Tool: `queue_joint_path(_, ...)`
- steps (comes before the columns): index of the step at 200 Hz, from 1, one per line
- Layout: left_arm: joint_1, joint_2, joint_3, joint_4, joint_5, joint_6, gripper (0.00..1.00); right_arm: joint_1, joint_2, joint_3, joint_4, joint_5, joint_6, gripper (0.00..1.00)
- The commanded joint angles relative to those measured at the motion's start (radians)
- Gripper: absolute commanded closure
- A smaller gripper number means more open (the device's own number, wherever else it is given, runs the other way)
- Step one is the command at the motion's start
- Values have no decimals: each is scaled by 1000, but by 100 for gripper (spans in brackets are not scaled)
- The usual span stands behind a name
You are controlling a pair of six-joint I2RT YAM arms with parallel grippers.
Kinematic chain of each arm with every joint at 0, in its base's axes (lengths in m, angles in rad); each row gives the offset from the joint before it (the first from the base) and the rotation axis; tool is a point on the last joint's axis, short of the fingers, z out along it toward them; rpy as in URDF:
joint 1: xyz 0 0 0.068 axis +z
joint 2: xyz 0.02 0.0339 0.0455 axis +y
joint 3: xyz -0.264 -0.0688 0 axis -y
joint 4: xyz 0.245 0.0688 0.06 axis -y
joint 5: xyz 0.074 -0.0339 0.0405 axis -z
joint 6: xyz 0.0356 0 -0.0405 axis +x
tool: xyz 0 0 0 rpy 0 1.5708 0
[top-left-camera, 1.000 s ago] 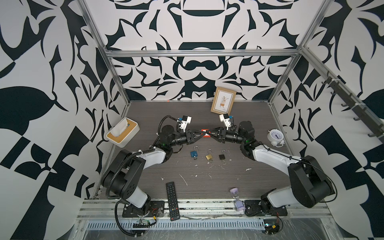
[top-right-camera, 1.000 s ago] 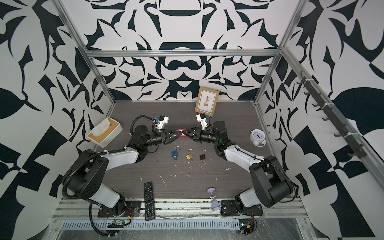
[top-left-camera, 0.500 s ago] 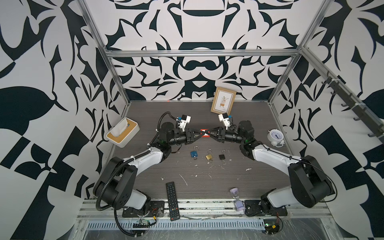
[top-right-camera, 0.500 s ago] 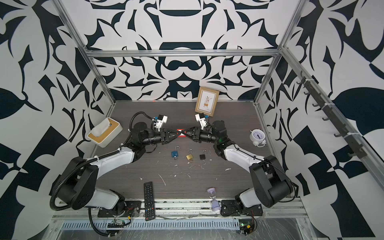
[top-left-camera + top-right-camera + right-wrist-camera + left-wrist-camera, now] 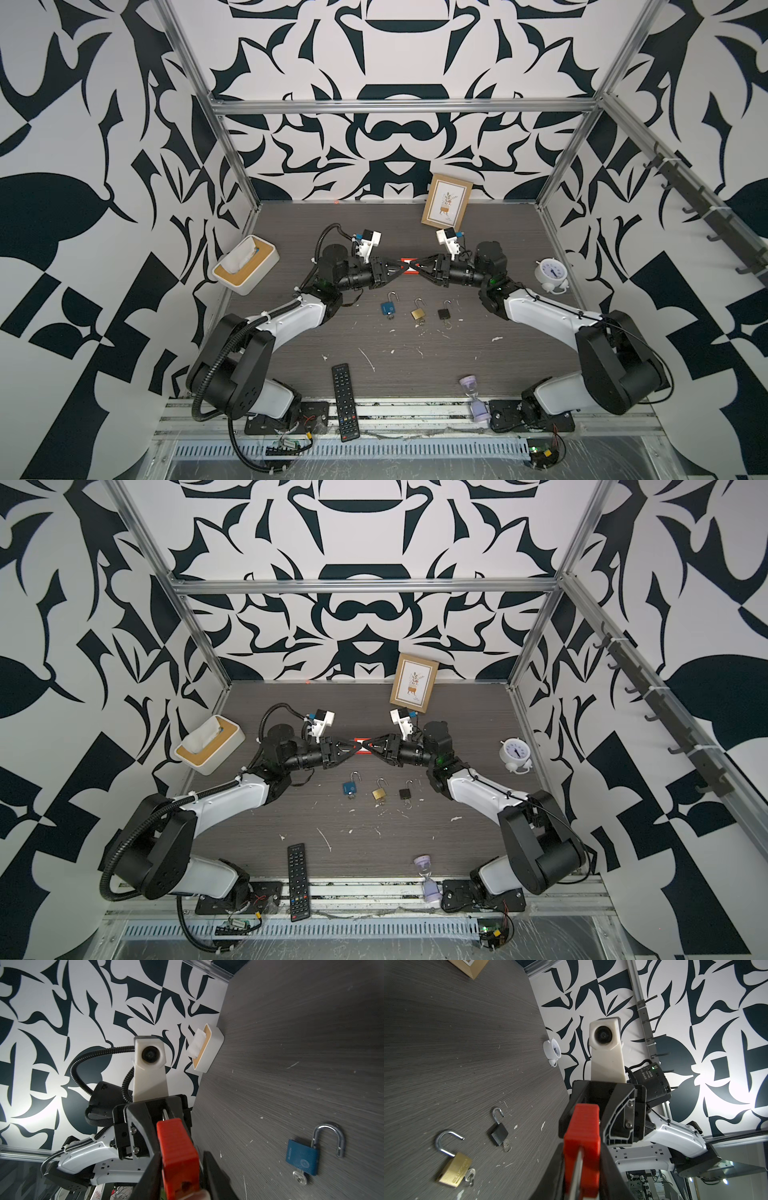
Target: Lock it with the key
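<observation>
Black-and-white patterned walls close in my workspace around a dark wood-grain table [image 5: 498,232]. My left arm [image 5: 291,320] and right arm [image 5: 548,320] reach in from the front edge and meet nose to nose above the table's middle, nearer the back edge.

A white tissue box [image 5: 245,270] sits at the left edge. A framed picture [image 5: 446,206] leans at the back edge and a black remote [image 5: 345,401] lies at the front edge. A white alarm clock [image 5: 550,274] stands at the right edge, and a lilac hourglass [image 5: 476,397] stands at the front edge, right of the remote.

Between the arms, off the table, the left gripper [image 5: 400,267] pinches the red padlock [image 5: 581,1136] at its shackle end. The right gripper [image 5: 419,266] has its jaws spread around the other end, and I see one finger [image 5: 214,1172] clear of the body. The lock is a ribbed red block with a silver shackle.

Toward the front from it, a blue padlock [image 5: 388,307], a brass padlock [image 5: 417,312] and a black padlock [image 5: 444,312] lie in a row. Their shackles are open, and each has a small key [image 5: 299,1178] in its base.
</observation>
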Motion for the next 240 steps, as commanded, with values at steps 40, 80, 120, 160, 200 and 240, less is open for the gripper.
queue_joint_path(40,33,16,30,22,92,34,100,-43,-91,-6,-110,15,-8,38)
queue_joint_path(80,44,51,66,0,163,29,100,-81,-119,-48,-64,-3,105,39)
queue_joint_path(120,75,78,96,-18,228,60,100,-91,-147,-9,-325,-16,117,42)
queue_joint_path(160,81,86,138,-24,249,49,100,-90,-193,-15,-330,2,165,42)
queue_joint_path(200,83,83,139,-53,275,54,100,-91,-190,-126,-67,28,358,42)
queue_joint_path(240,83,81,122,-72,272,65,100,-74,-190,-167,25,50,418,45)
